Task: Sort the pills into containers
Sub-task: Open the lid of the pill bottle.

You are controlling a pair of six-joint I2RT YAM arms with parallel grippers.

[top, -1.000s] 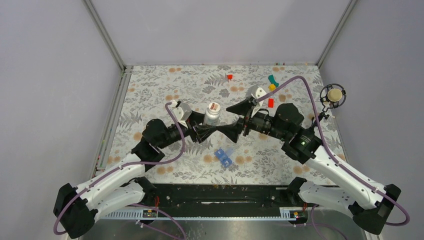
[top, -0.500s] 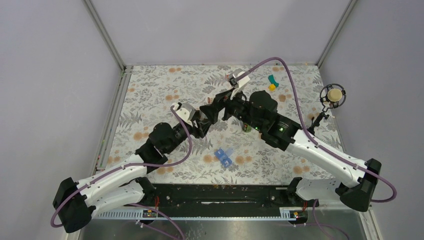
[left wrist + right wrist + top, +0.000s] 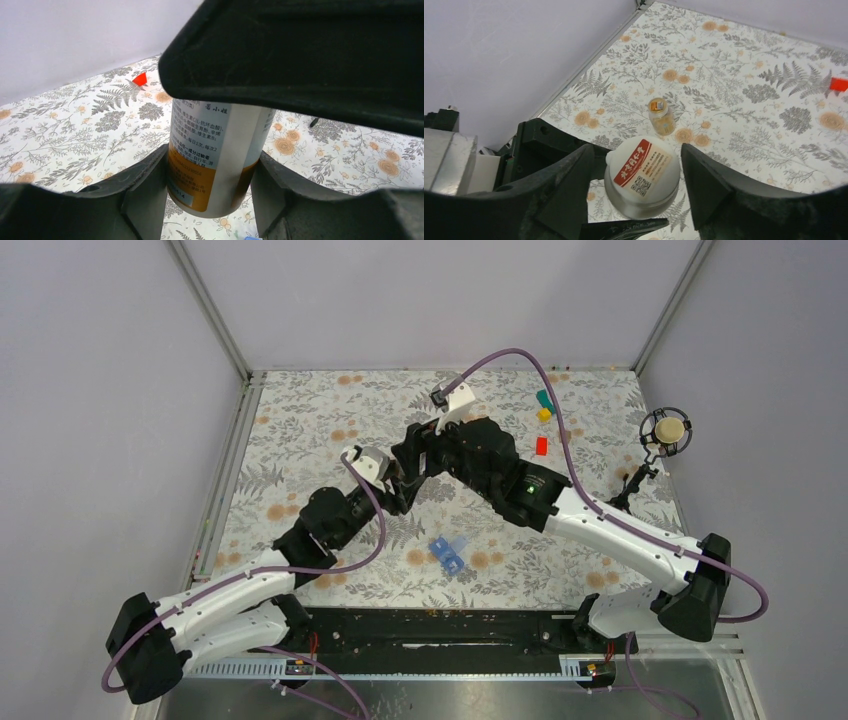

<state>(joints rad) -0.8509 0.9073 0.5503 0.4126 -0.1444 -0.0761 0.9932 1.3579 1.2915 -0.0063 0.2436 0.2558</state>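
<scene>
Top view. Both arms met over the middle of the flowered table [image 3: 300, 420]. The left gripper [image 3: 400, 483] and right gripper [image 3: 416, 447] overlapped above the bottle [image 3: 215, 150], hiding it almost wholly. The blue pill box [image 3: 449, 553] lay on the table nearer the arm bases than the bottle and a little to its right, apart from both grippers. No pills could be made out in it. A red block [image 3: 541, 445] lay well to the right of the bottle.

Left wrist view. The bottle stood upright, pinched at its lower body between the left fingers [image 3: 145, 195], which touched it on both sides. My reading: this arm served as a vise, holding the bottle steady. One black finger of the right gripper filled the frame above the bottle.

Right wrist view. The white cap [image 3: 644, 167] sat between the right jaws, one on each side. I could not tell whether the pads had pressed onto it. Likely purpose was to grip the cap and twist it off. A small vial [image 3: 660, 116] lay on the table just beyond the bottle.

Judgement: opening step, sorting not yet begun.
</scene>
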